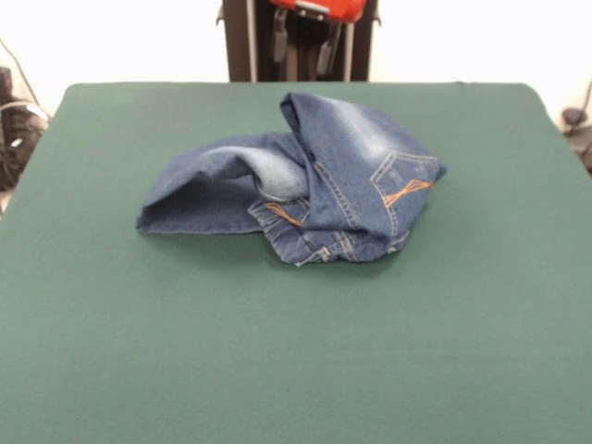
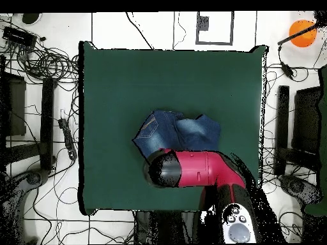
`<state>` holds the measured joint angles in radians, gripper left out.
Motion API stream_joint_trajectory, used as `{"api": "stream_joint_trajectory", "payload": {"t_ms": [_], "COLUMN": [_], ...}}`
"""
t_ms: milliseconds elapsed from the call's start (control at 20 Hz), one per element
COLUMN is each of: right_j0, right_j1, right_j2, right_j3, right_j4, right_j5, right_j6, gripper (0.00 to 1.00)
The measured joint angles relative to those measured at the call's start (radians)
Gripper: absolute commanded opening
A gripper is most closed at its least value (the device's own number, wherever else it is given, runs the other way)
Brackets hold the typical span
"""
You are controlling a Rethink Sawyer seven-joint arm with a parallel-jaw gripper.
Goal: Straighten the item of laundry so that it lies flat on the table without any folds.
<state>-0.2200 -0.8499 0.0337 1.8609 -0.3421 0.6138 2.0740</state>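
The item of laundry (image 1: pixel 305 180) is a pair of blue denim jeans lying crumpled in a heap on the table (image 1: pixel 296 351), a little beyond its middle. One part is folded over the rest, showing a back pocket with orange stitching, and a leg end points left. In the overhead view the jeans (image 2: pixel 179 133) lie just past the red arm (image 2: pixel 201 169). My gripper (image 1: pixel 301 63) hangs at the top edge beyond the jeans, clear of them. Its two dark fingers (image 1: pixel 277 42) stand apart with nothing between them.
The table's dark green cloth (image 2: pixel 128 83) reaches well past the jeans on every side. Cables, stands and equipment (image 2: pixel 38 57) crowd the floor around the table. An orange ball (image 2: pixel 301 32) sits off the table at one corner.
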Motion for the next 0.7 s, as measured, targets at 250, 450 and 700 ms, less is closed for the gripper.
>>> {"api": "stream_joint_trajectory", "payload": {"t_ms": [250, 450, 700], "right_j0": [0.008, 0.024, 0.045], "right_j1": [-0.017, -0.017, -0.017], "right_j2": [0.000, 0.000, 0.000], "right_j3": [0.016, 0.025, 0.052], "right_j4": [0.000, 0.000, 0.000], "right_j5": [0.000, -0.006, -0.043], "right_j6": [0.000, 0.000, 0.000], "gripper": [1.00, 1.00, 1.00]}}
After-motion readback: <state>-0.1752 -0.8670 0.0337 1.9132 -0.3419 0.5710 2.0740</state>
